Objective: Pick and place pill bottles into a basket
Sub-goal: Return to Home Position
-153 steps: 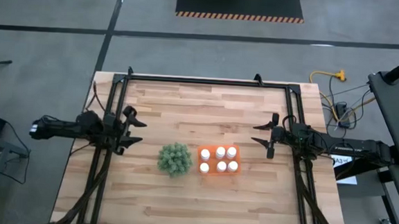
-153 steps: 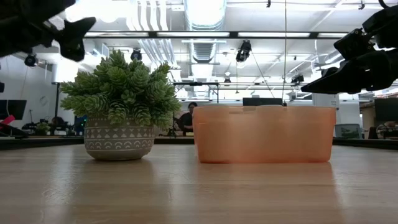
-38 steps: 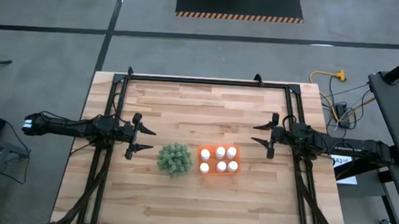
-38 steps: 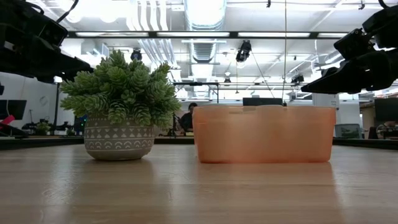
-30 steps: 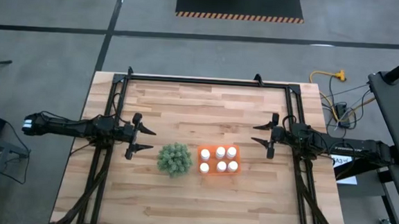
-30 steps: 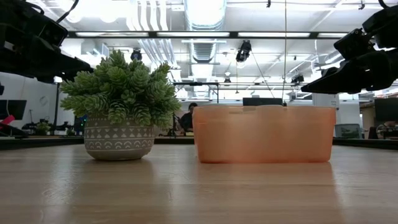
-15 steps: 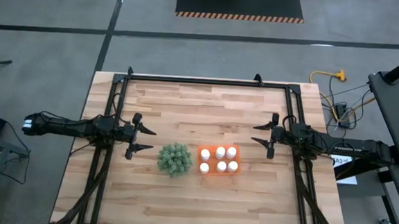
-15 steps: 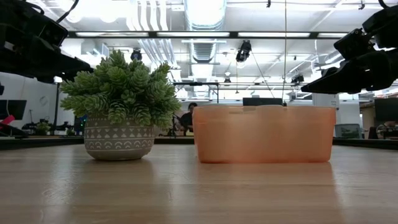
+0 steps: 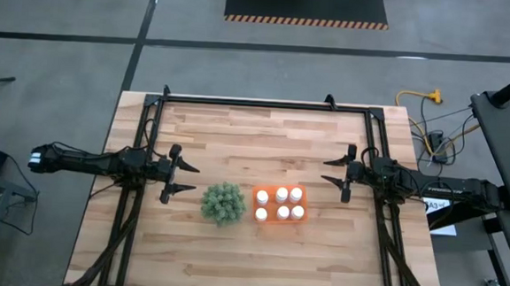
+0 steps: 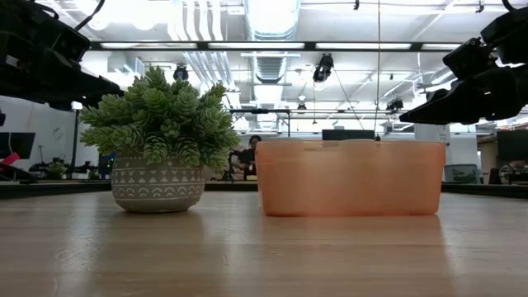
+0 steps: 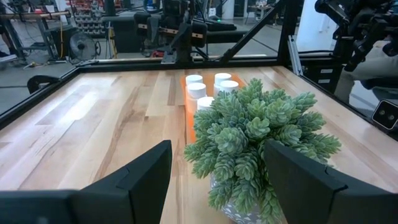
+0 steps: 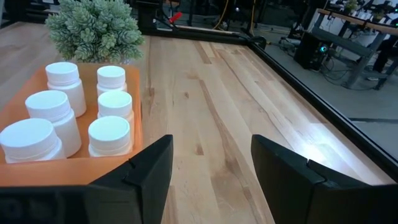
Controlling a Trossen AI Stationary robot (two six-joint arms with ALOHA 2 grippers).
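Pill bottles (image 9: 283,212) sit in the basket (image 9: 262,195); right pincer (image 9: 326,170) is nearer, left pincer (image 9: 186,179) beyond the plant (image 9: 223,203); both are part open, empty.

One camera hangs above, looking straight down on the whole table (image 9: 255,134). Another sits at table-top height, close to the plant (image 10: 157,115) and basket (image 10: 351,177) — both wrist cameras see these too, from opposite sides.
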